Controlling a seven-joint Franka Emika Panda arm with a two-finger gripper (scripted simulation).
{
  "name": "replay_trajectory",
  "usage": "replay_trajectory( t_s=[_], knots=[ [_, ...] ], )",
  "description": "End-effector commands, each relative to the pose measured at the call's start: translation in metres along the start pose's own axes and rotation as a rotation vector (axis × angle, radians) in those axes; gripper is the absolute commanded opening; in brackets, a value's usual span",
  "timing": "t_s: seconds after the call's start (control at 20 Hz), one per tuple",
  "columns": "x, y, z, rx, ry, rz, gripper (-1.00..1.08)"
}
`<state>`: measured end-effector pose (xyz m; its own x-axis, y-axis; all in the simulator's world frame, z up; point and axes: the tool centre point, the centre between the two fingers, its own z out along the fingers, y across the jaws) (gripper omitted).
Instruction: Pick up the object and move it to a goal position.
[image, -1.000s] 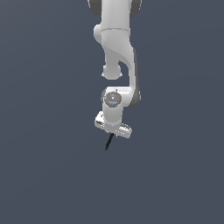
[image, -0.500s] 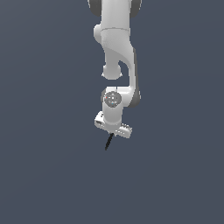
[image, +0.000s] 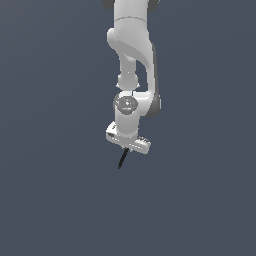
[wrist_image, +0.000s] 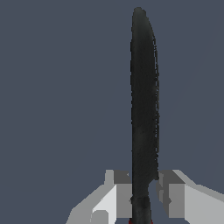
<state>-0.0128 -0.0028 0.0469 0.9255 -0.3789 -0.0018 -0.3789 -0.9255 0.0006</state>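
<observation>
Item 1 — gripper (wrist_image: 144, 199), one. Two pale grey fingers (wrist_image: 120, 197) are seen in the wrist view, one on each side of a dark stick. The jaws are closed on the stick, whose sides are met by the inner faces of both fingers. In the exterior view the gripper (image: 126, 148) is shown as a white crossbar at the lower end of the arm, tilted so that its end toward the exterior view's right sits lower.

Item 2 — object (wrist_image: 144, 113), one. A thin black stick is held between the two fingers. In the wrist view it is seen running lengthwise away from the fingers, its far end rounded. A small trace of red is visible at the very base, where it is clamped. In the exterior view the object (image: 122, 159) is shown as a short dark sliver projecting below the crossbar, slanted downward toward the exterior view's left. It is shorter than the crossbar is wide. No contact with any surface is shown; whether the tip is touching anything cannot be told.

Item 3 — arm (image: 131, 60), one. White jointed segments are seen descending from the top edge of the exterior view to the gripper, with a round grey disc (image: 126, 104) on the wrist joint.

Item 4 — background (image: 45, 200), one. A plain, uniform dark blue-grey field is seen behind everything in both views.
</observation>
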Motion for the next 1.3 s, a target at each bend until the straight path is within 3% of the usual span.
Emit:
replay_trajectory(
  t_s=[0.0, 1.25],
  knots=[
    [0.001, 0.003, -0.019, 0.001, 0.001, 0.000, -1.00],
    [0.017, 0.044, -0.288, 0.001, 0.001, 0.001, -1.00]
  ],
)
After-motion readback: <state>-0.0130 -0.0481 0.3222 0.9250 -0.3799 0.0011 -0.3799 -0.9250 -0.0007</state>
